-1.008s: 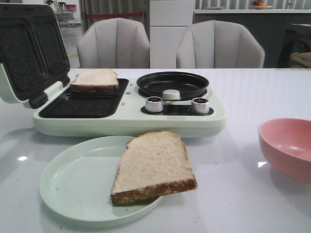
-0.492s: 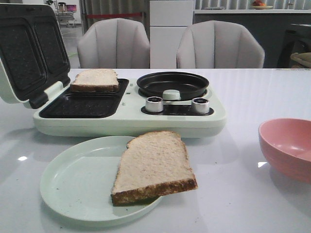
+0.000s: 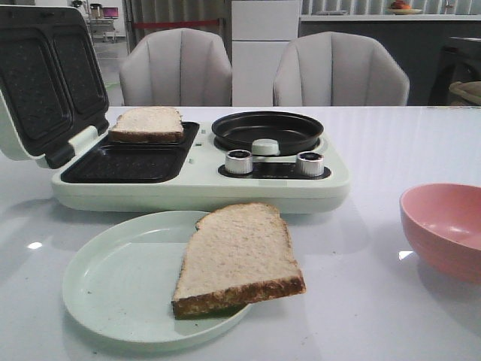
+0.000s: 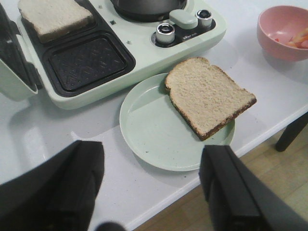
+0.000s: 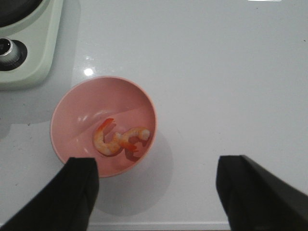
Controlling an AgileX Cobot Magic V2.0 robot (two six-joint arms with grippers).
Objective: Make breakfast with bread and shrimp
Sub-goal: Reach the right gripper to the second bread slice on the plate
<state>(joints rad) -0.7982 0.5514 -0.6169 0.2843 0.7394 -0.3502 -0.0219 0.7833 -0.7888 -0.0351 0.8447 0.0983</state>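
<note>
The left claw [image 4: 151,192] is hovering part open and empty over the tabletop's near edge. One bread slice [image 4: 210,95] is lying on the pale green plate [image 4: 149,132] just beyond it, crust end overhanging the rim; the second slice [image 4: 54,16] is sitting in the sandwich maker's [image 4: 144,53] far well. The right claw [image 5: 156,192] is hanging wide open and empty, with the shrimp [image 5: 119,140] curled in the pink bowl [image 5: 67,110] toward its left finger, so the right arm is judged nearer for that pick.
</note>
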